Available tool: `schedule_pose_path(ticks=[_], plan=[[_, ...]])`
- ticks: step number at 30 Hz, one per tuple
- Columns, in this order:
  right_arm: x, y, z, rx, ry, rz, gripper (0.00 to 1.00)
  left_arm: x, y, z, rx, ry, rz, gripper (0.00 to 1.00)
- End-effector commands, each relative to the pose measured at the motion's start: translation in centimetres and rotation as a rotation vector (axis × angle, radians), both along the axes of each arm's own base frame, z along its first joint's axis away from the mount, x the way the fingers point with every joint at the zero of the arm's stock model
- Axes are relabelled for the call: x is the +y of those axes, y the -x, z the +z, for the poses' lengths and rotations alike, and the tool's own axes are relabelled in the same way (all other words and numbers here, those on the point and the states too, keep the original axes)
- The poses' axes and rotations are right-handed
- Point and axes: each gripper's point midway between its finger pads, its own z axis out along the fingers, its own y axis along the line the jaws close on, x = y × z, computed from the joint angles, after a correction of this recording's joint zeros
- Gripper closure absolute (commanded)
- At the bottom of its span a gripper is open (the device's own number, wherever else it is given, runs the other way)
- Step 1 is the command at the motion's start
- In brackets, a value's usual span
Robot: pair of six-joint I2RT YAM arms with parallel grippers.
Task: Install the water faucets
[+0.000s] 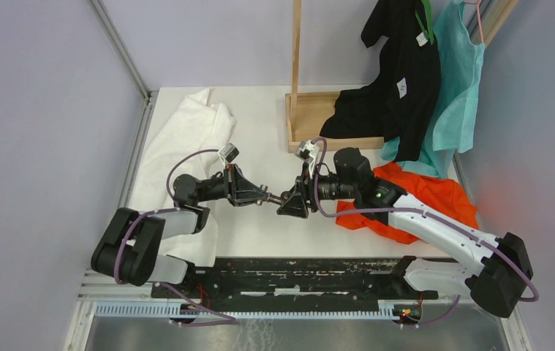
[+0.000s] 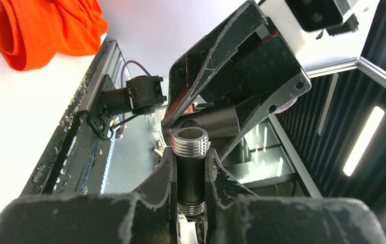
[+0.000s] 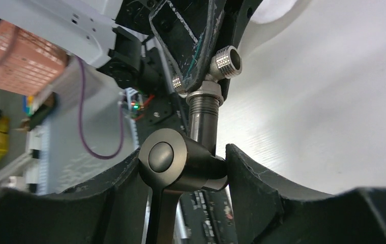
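The left gripper [image 2: 190, 163] is clamping a dark threaded faucet fitting [image 2: 190, 179] between its jaws, its silver end sitting just below the dark cylindrical fitting [image 2: 219, 121] the right gripper [image 2: 205, 128] is gripping, with an orange cloth [image 2: 43, 28] lying on the white counter [image 2: 18, 117].

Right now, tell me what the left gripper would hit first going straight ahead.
Probably the dark faucet piece in the right gripper, directly ahead of the threaded fitting that the left gripper holds; depth unclear.
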Motion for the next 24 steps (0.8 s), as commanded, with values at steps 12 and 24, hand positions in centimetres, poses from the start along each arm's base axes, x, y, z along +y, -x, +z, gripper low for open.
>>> schedule_pose_path(ticks=[12, 24], plan=[[0.5, -8.3, -2.9, 0.607, -0.031, -0.271, 0.81, -0.4, 2.8, 3.0, -0.433, -0.023, -0.054, 0.97], [-5.4, -11.0, -3.7, 0.405, 0.19, -0.572, 0.08, -1.1, -0.6, 4.4, -0.302, -0.014, 0.103, 0.97]])
